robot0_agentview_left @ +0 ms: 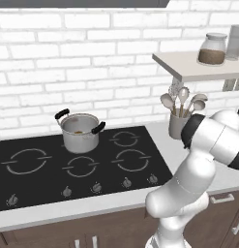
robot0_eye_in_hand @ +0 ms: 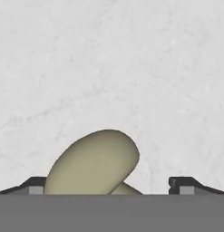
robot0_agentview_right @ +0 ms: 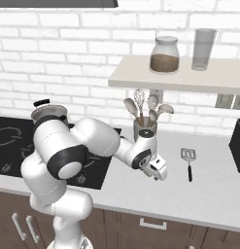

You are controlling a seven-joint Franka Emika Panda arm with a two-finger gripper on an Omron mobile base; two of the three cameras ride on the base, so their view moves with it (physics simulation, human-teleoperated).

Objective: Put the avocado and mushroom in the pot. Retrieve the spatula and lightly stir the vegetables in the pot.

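**Hand open over the mushroom, pot on the hob, spatula on the worktop**

Left base view, left to right: black hob [robot0_agentview_left: 82, 167] set into the pale worktop [robot0_agentview_left: 92, 206]. The pot [robot0_agentview_left: 80, 131] sits on the rear-centre burner, steel, two black side handles, something small and brownish inside – can't tell what. Right of the hob, a grey utensil cup [robot0_agentview_left: 178, 125] holds pale spoons and ladles [robot0_agentview_left: 185, 100], partly behind the arm. Above it a shelf [robot0_agentview_left: 198, 65] carries a glass jar [robot0_agentview_left: 212, 49] with brown contents and a tall grey tumbler [robot0_agentview_left: 234, 41].

Right base view, left to right: pot sits at the far left on the hob, mostly hidden behind the arm's shoulder. The arm reaches right and down, hand [robot0_agentview_right: 159, 170] low over the worktop just in front of the utensil cup. The spatula [robot0_agentview_right: 189, 162] lies flat on the worktop right of the hand, well apart from it, slotted silver head toward the wall, black handle toward the front edge. A dark appliance [robot0_agentview_right: 237, 146] is cut off at the right edge.

Hand view: jaws spread wide, nothing gripped. A beige mushroom [robot0_eye_in_hand: 93, 164] lies on the worktop between the two fingertips [robot0_eye_in_hand: 183, 186], nearer the left one, its rounded cap tilted up-right with a bit of stem below. Can't tell whether the left tip touches it.
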